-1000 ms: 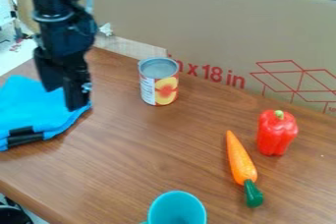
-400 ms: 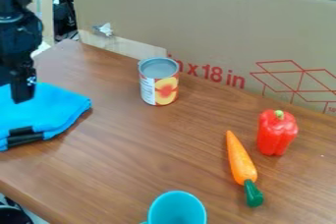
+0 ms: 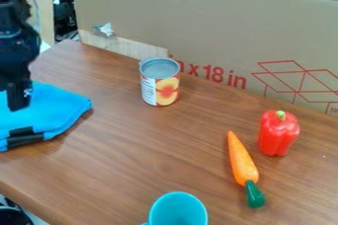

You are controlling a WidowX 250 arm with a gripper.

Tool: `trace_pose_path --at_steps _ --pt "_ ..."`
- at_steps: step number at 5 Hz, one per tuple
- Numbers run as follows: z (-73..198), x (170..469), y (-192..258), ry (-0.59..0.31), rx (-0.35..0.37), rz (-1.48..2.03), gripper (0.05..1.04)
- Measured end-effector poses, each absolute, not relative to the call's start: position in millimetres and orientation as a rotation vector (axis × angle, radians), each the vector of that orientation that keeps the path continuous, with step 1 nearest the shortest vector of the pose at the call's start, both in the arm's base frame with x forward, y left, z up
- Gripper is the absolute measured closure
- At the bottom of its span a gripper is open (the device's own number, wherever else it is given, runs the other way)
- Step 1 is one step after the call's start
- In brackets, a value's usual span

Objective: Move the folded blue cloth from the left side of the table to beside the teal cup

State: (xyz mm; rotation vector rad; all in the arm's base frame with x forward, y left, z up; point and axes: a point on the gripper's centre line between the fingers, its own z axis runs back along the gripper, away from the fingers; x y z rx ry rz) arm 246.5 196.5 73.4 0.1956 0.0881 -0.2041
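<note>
The black gripper [image 3: 17, 98] hangs at the left edge, over the folded blue cloth [image 3: 49, 108] with its black strap; whether it touches the cloth I cannot tell. To the right of the cloth a can with a fruit label [image 3: 159, 82] stands upright. An orange carrot [image 3: 241, 160] with a green top lies on the right side of the table, beside an upright red bell pepper [image 3: 278, 133]. A turquoise cup [image 3: 178, 210] is at the bottom edge.
A tall cardboard panel [image 3: 211, 26] runs along the back of the wooden table [image 3: 132, 155]. The table's front left edge slants down toward the bottom, with a dark round object [image 3: 13, 216] beyond it.
The arm and gripper have moved left from beside the cloth's right part to the view's left edge, dipping slightly since the middle frame. The can, pepper, carrot, cup and cloth stay put.
</note>
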Motion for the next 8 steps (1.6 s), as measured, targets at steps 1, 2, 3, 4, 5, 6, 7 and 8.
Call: trace_pose_path --at_steps 1,2,3,4,5,6,7,8 --pt "64.4 246.6 205.2 0.046 0.181 -0.209 0.083" --pt "42.5 244.4 209.8 0.036 0.118 -0.205 0.083" --pt "34.5 246.6 209.2 0.019 0.097 -0.203 0.083" --pt "21.8 245.6 191.7 0.010 0.045 -0.210 0.083" --pt "20.4 246.1 150.7 -0.019 -0.045 -0.251 0.083" --pt "22.3 247.0 97.3 -0.054 -0.139 -0.276 0.083" --pt "20.7 252.1 54.4 -0.069 -0.199 -0.313 0.083" --pt "19.2 257.1 5.3 -0.071 -0.266 -0.358 0.083"
